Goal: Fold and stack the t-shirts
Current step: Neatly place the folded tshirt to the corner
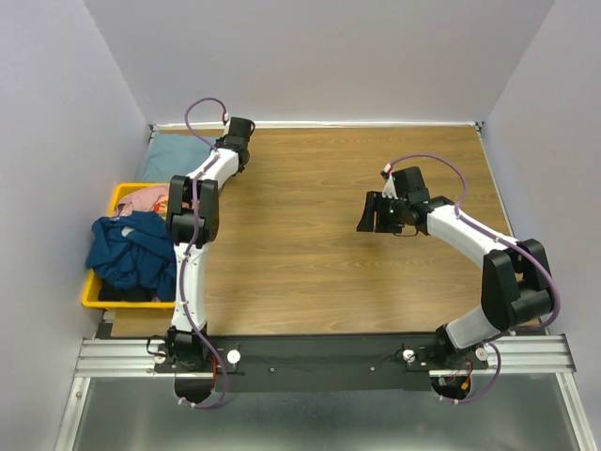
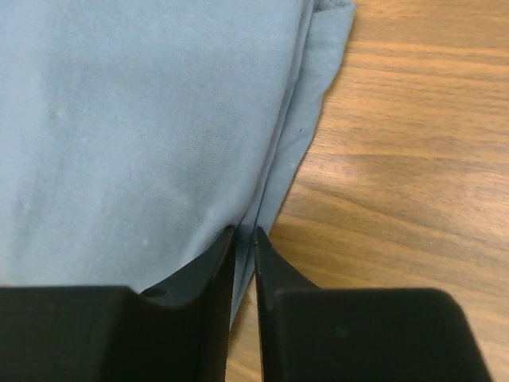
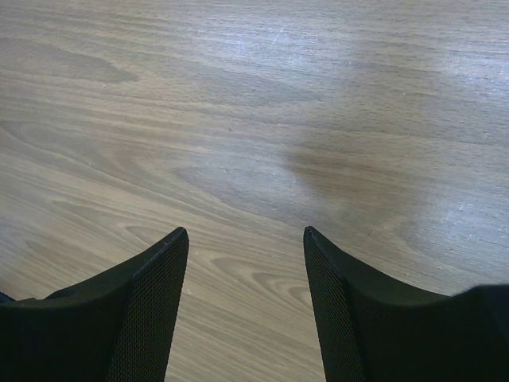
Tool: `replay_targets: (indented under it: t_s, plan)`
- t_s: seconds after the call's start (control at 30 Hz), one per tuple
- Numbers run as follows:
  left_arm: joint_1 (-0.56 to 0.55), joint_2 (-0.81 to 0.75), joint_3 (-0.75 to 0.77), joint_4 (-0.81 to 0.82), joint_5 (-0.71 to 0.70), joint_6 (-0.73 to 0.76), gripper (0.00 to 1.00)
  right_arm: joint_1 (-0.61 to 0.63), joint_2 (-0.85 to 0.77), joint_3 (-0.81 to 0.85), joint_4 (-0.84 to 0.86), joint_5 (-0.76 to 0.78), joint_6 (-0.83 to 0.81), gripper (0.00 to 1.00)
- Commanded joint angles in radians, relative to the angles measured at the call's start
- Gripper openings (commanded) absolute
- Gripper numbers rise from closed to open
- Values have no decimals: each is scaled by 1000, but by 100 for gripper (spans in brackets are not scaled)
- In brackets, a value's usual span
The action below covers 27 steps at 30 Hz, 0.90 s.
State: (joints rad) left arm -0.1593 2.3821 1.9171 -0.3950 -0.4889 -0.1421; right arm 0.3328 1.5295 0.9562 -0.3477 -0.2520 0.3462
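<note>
- Lying at the far-left corner of the worktop (image 1: 310, 225): light blue-grey t-shirt (image 2: 143, 119); left jaws narrow, pinching its folded edge.
- Navy t-shirt (image 1: 131, 254), pink t-shirt (image 1: 146, 197): heaped in yellow bin (image 1: 89, 299).
- Right jaws wide, holding nothing, over bare worktop.

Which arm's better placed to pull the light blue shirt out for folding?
Left. The left fingers pinch the edge of the light blue t-shirt. The right fingers stand open over bare table, touching no shirt.
</note>
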Motion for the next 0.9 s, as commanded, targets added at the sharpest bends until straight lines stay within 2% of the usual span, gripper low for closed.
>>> replay_targets:
  t_s: [0.0, 0.13, 0.27, 0.7, 0.8, 0.87]
  plan:
    - [6, 31, 31, 2, -71, 18, 19, 3, 1, -10, -20, 16, -7, 67]
    - [20, 52, 60, -8, -83, 16, 13, 5, 1, -10, -19, 13, -6, 66]
    - [36, 71, 105, -28, -100, 13, 12, 5, -5, -13, -19, 13, -6, 66]
    - [55, 35, 45, -4, -86, 33, 12, 5, 3, -13, -17, 10, -6, 67]
    - [55, 22, 34, -4, -99, 35, 16, 5, -2, -13, -17, 7, -4, 67]
    - [55, -1, 26, -1, -91, 24, 23, 5, -15, -14, -19, 10, -4, 67]
